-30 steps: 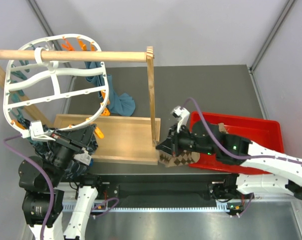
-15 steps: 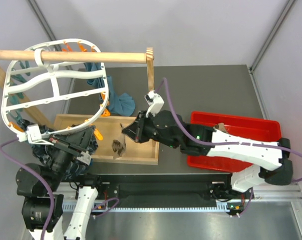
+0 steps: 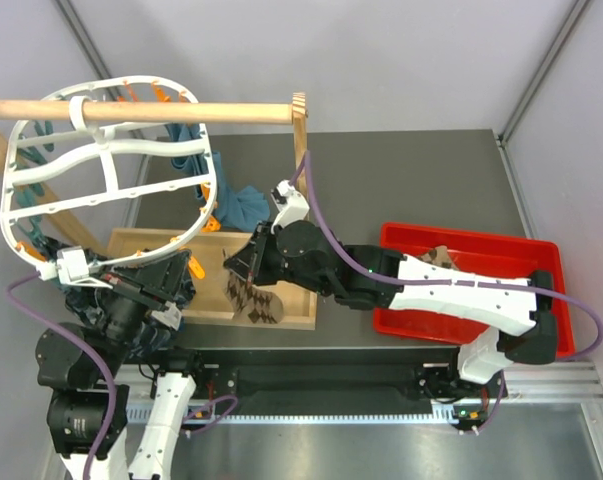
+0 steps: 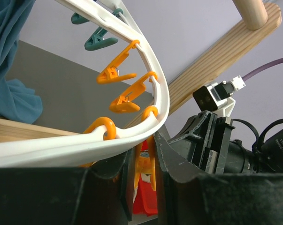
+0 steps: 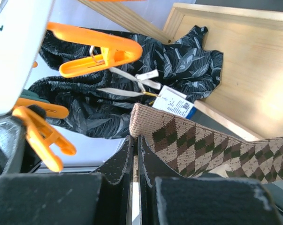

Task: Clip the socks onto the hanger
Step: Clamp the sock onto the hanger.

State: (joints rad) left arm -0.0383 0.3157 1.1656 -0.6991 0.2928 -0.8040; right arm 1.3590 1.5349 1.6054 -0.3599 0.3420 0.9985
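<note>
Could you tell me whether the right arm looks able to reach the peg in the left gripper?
Probably yes: the right gripper, shut on a sock, is close beside that orange peg, which the left gripper pinches, with nothing between.

Dark grey matte tabletop (image 3: 421, 180); plain pale grey wall panels (image 3: 381, 60) along its far and right edges; light wooden rod-and-post stand (image 3: 251, 113), left half; even lighting.

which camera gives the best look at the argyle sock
The right wrist view: the argyle sock is close, its diamonds clear, pinched in the right gripper. The top view shows it small, dangling over the wooden base. The left wrist view misses it.
</note>
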